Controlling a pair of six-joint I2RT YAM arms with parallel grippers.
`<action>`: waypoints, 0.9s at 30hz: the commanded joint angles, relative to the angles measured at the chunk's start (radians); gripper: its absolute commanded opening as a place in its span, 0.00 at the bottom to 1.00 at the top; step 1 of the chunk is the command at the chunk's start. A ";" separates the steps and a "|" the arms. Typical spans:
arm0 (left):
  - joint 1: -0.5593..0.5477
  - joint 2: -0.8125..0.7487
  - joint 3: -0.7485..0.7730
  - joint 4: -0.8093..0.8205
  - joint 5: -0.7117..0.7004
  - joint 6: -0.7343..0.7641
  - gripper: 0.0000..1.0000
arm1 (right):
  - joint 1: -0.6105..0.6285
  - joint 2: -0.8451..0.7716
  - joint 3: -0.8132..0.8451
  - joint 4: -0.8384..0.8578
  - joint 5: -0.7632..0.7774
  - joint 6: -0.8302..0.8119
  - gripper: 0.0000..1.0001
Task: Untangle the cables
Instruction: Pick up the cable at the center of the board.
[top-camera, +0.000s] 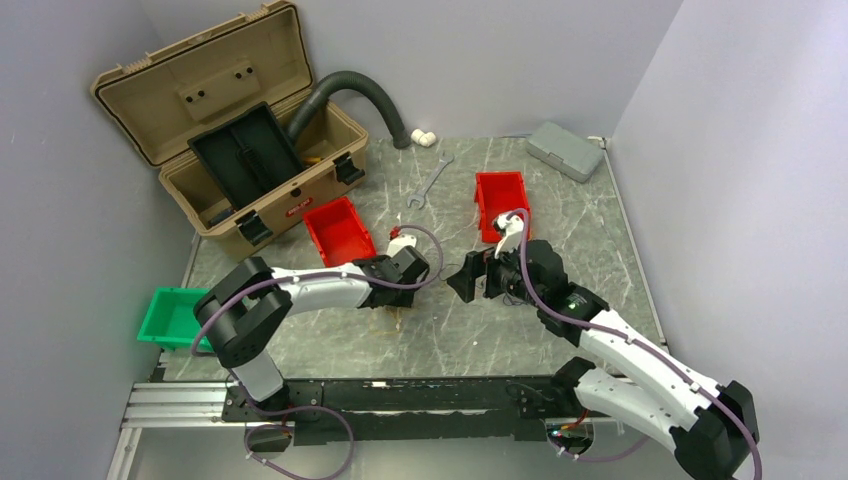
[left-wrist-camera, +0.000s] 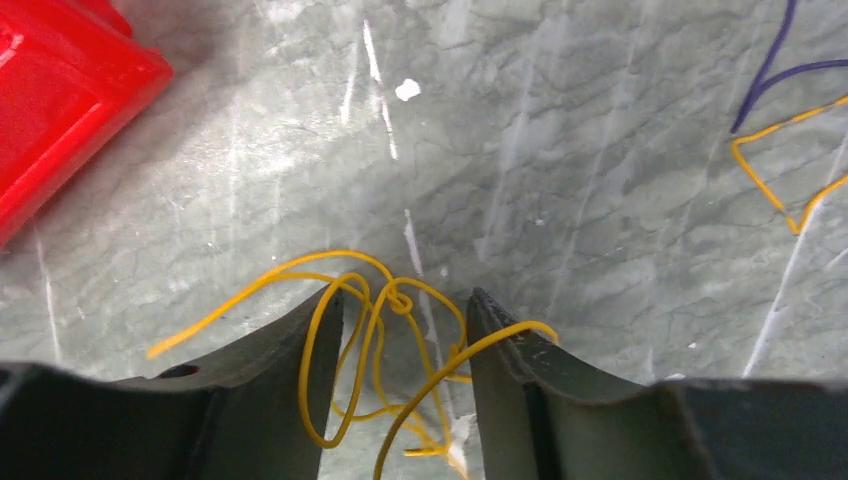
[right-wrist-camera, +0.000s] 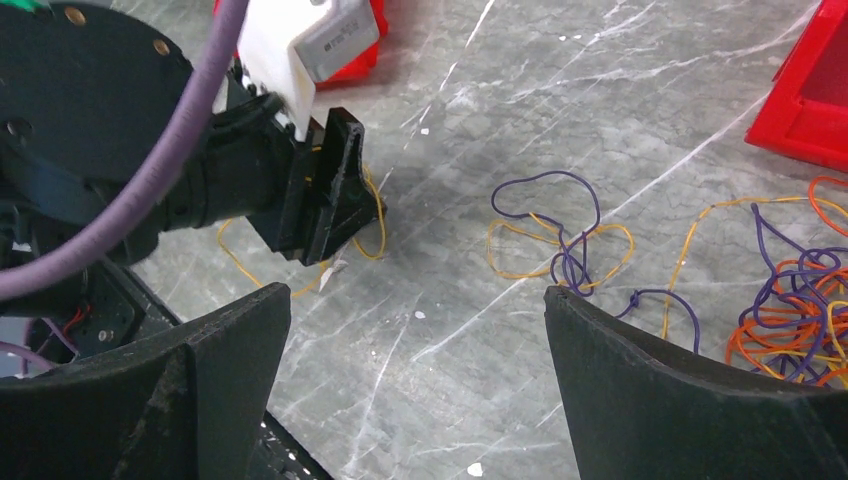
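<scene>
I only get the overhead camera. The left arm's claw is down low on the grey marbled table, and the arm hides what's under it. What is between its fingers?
Observer: In the left wrist view, a thin yellow wire loops between the two dark fingers of the left gripper, which stand apart.
Operator: Just a plain loop?
Observer: No. The strand crosses itself in a small knot right between the fingertips.
Operator: Has the other claw got anything?
Observer: Nothing. The right gripper is wide open, and an orange-and-purple tangle of thin wires lies at the right edge of its wrist view.
</scene>
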 joint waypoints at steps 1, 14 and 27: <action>-0.059 0.098 -0.003 -0.117 -0.097 -0.087 0.48 | 0.001 -0.033 0.025 0.014 0.023 0.006 1.00; -0.064 -0.006 -0.006 -0.114 0.014 -0.066 0.00 | 0.002 -0.073 0.031 -0.017 0.088 0.011 1.00; 0.078 -0.255 0.116 -0.352 0.191 0.176 0.00 | 0.002 -0.038 0.033 -0.017 0.090 0.011 1.00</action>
